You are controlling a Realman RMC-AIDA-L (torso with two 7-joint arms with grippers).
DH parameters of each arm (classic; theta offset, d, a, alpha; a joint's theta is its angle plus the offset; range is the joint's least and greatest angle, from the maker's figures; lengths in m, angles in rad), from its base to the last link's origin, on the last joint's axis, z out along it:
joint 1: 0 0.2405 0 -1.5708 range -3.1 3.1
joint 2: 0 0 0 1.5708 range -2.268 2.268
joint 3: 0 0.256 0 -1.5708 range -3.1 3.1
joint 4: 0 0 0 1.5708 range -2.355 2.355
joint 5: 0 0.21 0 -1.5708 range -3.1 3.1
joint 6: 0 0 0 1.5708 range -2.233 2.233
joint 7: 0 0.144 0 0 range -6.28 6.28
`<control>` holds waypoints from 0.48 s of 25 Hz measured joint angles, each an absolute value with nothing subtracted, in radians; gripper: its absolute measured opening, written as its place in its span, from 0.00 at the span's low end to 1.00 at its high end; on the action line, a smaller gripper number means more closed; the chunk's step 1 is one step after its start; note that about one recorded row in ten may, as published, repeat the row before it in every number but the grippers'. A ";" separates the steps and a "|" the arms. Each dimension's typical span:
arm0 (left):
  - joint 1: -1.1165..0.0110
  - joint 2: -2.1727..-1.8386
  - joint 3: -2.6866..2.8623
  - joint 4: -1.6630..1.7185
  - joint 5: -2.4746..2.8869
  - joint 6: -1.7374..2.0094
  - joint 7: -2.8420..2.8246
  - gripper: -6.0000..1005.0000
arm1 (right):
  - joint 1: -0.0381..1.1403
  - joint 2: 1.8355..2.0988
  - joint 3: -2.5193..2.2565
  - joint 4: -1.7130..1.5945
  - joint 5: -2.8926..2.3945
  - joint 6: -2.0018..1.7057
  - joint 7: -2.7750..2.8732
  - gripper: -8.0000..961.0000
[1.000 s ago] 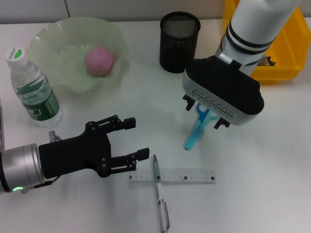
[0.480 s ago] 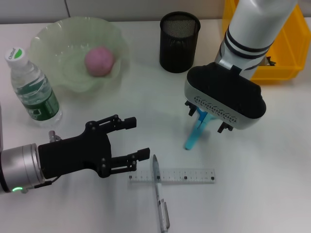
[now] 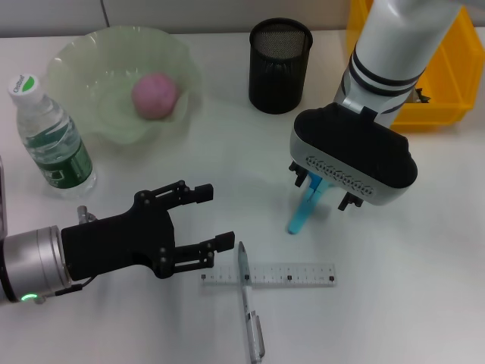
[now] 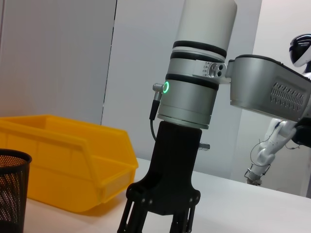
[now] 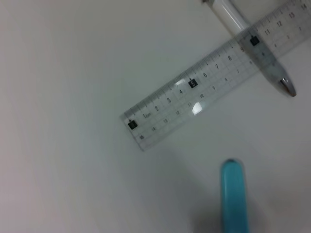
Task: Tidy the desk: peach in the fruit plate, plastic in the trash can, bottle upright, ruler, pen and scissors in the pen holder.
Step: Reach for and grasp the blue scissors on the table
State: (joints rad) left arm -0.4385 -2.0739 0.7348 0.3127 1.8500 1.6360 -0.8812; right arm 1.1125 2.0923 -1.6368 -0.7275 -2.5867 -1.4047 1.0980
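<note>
Scissors step in hand: right gripper (image 3: 323, 188) low over the scissors (image 3: 305, 203) on the desk (fingers open), needing a firm pinch, then a lift to the holder (image 3: 280, 66). Left gripper (image 3: 203, 218) spread open beside one ruler (image 3: 269, 274) and one pen (image 3: 249, 307). Counted: one peach (image 3: 154, 95) already in its plate (image 3: 83, 53), one bottle (image 3: 50, 139) upright.

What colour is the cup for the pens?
The pen holder is black wire mesh, seen best in the head view.

1. Peach (image 3: 155, 95) lies in the fruit plate (image 3: 83, 57), with the bottle (image 3: 50, 141) standing just left.
2. Pen holder (image 3: 280, 65) stands behind the scissors (image 3: 305, 207).
3. Pen (image 3: 250, 311) crosses the ruler (image 3: 292, 274) at the desk's (image 3: 424, 273) front.
</note>
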 joint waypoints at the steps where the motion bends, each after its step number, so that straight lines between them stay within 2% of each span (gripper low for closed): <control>1: -0.438 -2.074 0.735 0.313 1.850 1.636 -0.881 0.80 | 1.113 2.092 -1.637 -0.725 -2.586 -1.403 1.096 0.81; 12: -0.443 -2.074 0.735 0.311 1.849 1.638 -0.882 0.80 | 1.116 2.092 -1.637 -0.703 -2.586 -1.382 1.077 0.72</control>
